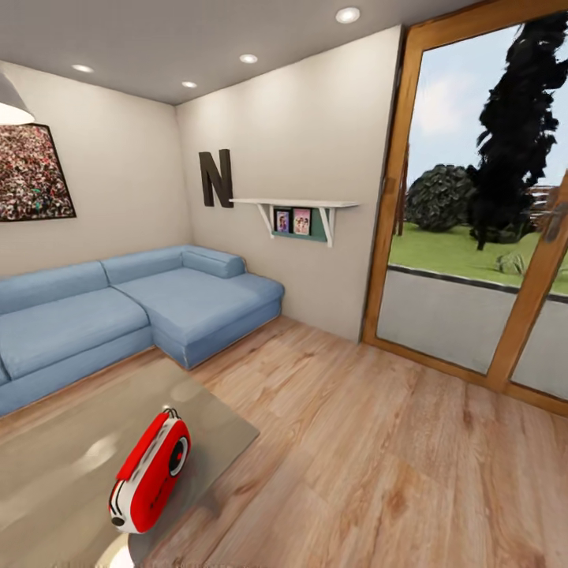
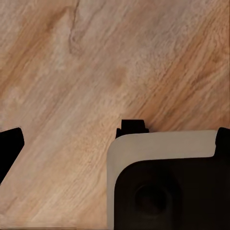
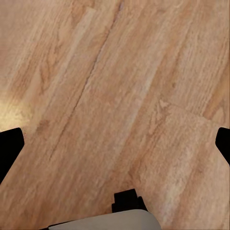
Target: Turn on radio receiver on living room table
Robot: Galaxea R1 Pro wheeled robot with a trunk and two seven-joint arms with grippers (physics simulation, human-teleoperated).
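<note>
The red radio receiver [image 1: 151, 473] with white sides lies tilted on the glossy grey table [image 1: 71, 465], near its right edge, low and left in the head view. Its round dial faces right and its thin wire handle points away from me. In the left wrist view my left gripper [image 2: 115, 148] hangs open over the wood floor, with one dark fingertip [image 2: 9, 148] at each side edge. My right gripper [image 3: 115, 148] is open the same way above bare floorboards, its fingertips [image 3: 9, 148] wide apart. Neither gripper is near the radio.
A blue L-shaped sofa [image 1: 118, 308] runs along the far wall behind the table. A dark letter N [image 1: 215, 178] and a white shelf [image 1: 296, 207] hang on the wall. Wood-framed glass doors [image 1: 473, 221] stand at the right. My own base [image 2: 167, 187] shows below the left gripper.
</note>
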